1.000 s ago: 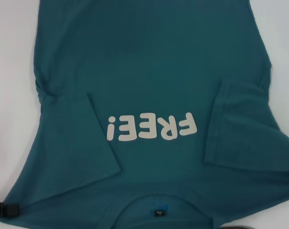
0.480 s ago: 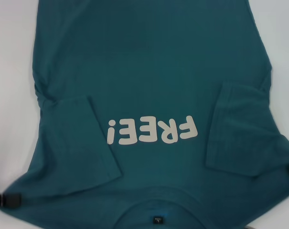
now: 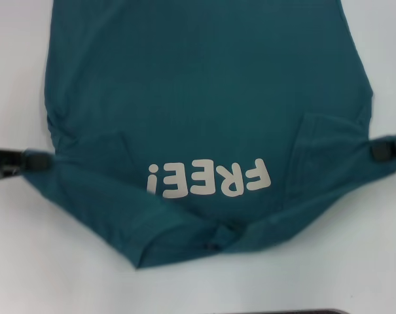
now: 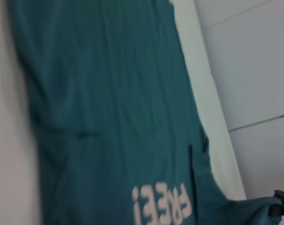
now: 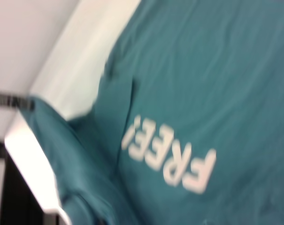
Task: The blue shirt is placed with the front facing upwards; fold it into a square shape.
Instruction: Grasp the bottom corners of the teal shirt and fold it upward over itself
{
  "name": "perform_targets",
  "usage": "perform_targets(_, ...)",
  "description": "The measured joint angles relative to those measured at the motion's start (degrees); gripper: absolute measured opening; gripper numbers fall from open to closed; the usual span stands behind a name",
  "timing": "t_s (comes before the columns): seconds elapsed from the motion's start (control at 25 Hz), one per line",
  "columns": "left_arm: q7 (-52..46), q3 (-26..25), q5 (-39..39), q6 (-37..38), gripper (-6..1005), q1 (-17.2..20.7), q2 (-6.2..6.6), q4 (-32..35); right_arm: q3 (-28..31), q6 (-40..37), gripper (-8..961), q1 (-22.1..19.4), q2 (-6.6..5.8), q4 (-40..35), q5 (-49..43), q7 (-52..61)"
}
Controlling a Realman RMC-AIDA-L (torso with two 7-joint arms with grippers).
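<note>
The blue shirt (image 3: 198,85) lies front up on the white table, its off-white "FREE!" lettering (image 3: 207,180) upside down to me. Both sleeves are folded inward over the body. The collar end is raised off the table and sags in a V between my grippers, so the collar is hidden under the fold. At the shirt's left edge my left gripper (image 3: 42,159) is shut on the fabric. Opposite it, my right gripper (image 3: 376,151) is shut on the right edge. The lettering (image 4: 163,206) shows in the left wrist view, and the lettering (image 5: 170,157) in the right wrist view.
Bare white table (image 3: 27,261) surrounds the shirt on the left, right and near sides. A dark strip (image 3: 283,312) runs along the near table edge. The right wrist view shows the table edge (image 5: 34,164) dropping off to light grey floor.
Both grippers have moved away from me from the near corners to mid-shirt height, carrying the shoulders. The collar end has lifted and folded toward the lettering, hiding collar and neck label.
</note>
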Motion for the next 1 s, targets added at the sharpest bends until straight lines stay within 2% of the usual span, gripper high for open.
perform_targets(0.28,-3.25,0.78,-0.48,-7.63,50,-7.30,-2.46,0.32,0.27,4.61,31,3.15,0.34,0.14,1.23,3.10)
perform_targets(0.56,-3.78,1.92,-0.80,-16.97,52,-13.22,-3.29,2.93,-0.02,11.45,31,5.45,0.99,0.16,1.15,6.42)
perform_targets(1.0,-3.85,4.12,-5.81,-30.66,56,-14.26,-3.43,3.19,-0.20,24.33,32,6.04,1.08,0.32,4.60,8.20)
